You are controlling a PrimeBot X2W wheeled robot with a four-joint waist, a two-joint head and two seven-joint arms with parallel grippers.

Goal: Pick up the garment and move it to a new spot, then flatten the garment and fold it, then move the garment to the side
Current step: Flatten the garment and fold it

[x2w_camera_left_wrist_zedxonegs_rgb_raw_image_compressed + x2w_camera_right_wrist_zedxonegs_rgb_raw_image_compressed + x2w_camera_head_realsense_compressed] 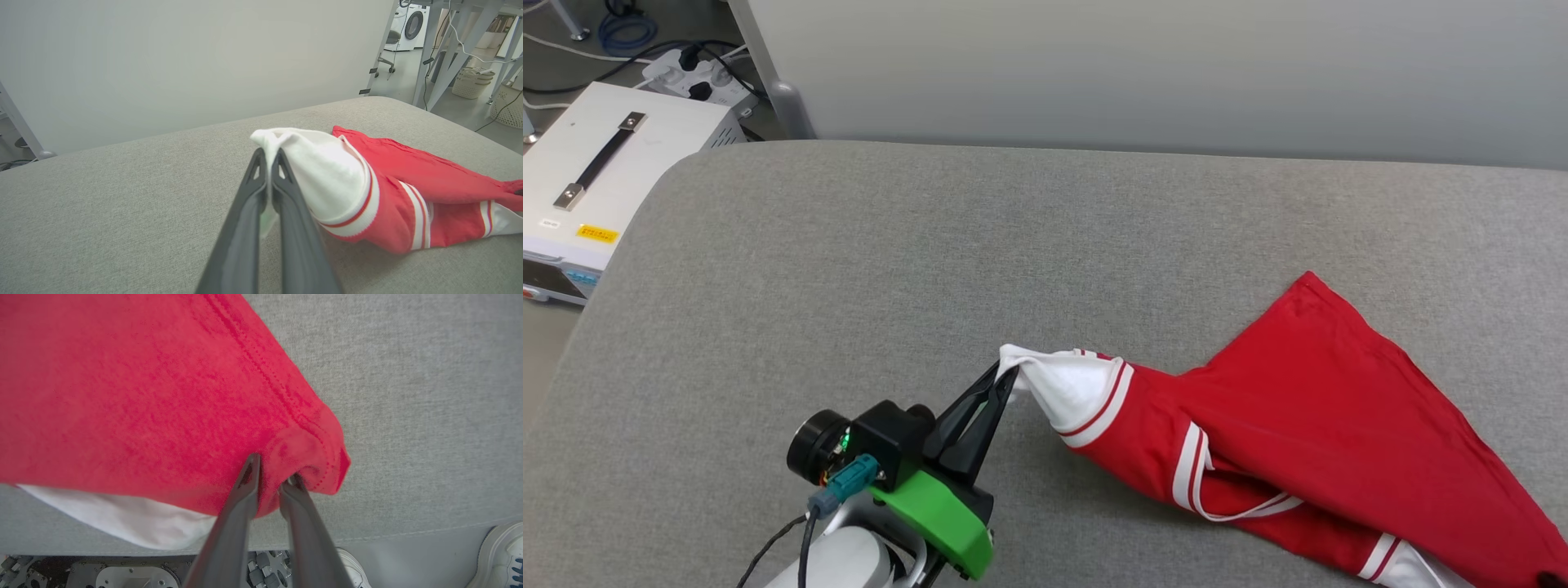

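Stretching across the lower right of the head view, the garment (1298, 425) lies on the grey padded surface (849, 245). I see a small red jersey with white sleeves and red-and-white striped trim, creased into long folds. Its red body fans toward the right edge, and one white sleeve points toward the frame's centre. I cannot see the lettering.

My left gripper (1005, 374) sits at bottom centre of the head view, jaws pressed together on that sleeve's tip. In the left wrist view the gripper (269, 157) shows white cloth squeezed between its dark fingers. The sleeve and red body (408, 183) trail off to the right there.

In the right wrist view my right gripper (273, 469) has a bunched corner of the red hem (143, 396) clamped between its jaws. Only a narrow, fabric-filled gap shows between them, and a white sleeve hangs at the lower left.

A white equipment case (605, 163) with a black handle sits at the head view's upper left, a power strip (698, 73) above it. White shoes (502, 555) of a person show at the lower right of the right wrist view.
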